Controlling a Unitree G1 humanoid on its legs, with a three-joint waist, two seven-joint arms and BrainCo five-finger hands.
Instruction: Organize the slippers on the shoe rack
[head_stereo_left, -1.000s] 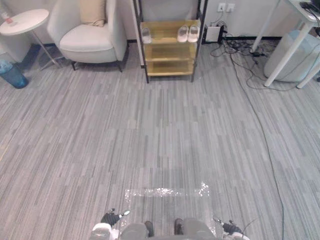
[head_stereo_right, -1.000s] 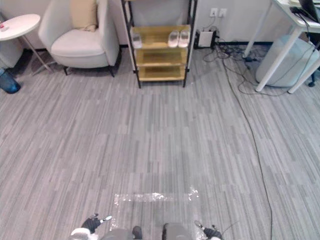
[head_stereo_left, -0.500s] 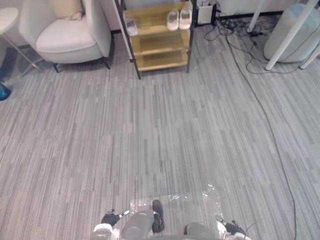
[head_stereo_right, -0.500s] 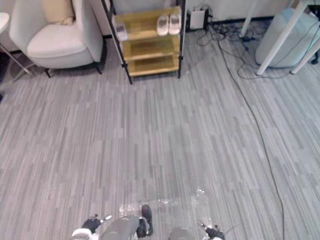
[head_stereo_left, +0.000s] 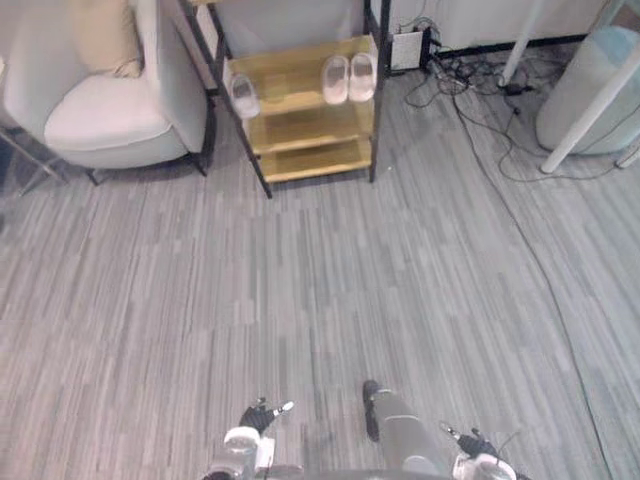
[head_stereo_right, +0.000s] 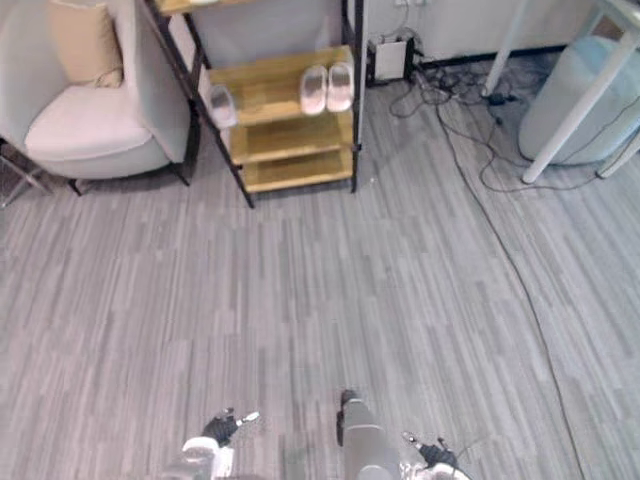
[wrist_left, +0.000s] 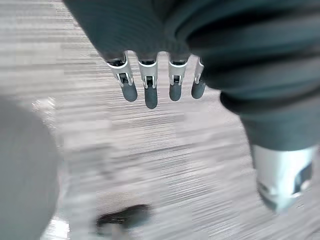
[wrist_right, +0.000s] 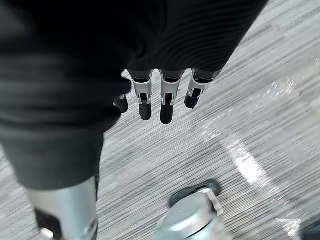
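Camera shifted, shoe rack (head_stereo_left: 300, 130) nearer | slippers (head_stereo_left: 336, 80) unmoved | left hand (wrist_left: 149, 86), right hand (wrist_right: 168, 96) uncurled

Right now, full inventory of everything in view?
shoe rack: one, black frame, wooden shelves, far wall
slipper pair: two, pale pink, right side of a rack shelf
single slipper: one, pale, left edge of same shelf
armchair: one, off-white, left of rack
cushion: one, beige, on armchair
small box: one, white, wall right of rack
cables: several, dark, floor right of rack
table legs: several, white, far right
rounded object: one, pale grey-blue, far right
left robot hand: one, silver, open, empty
right robot hand: one, silver, open, empty
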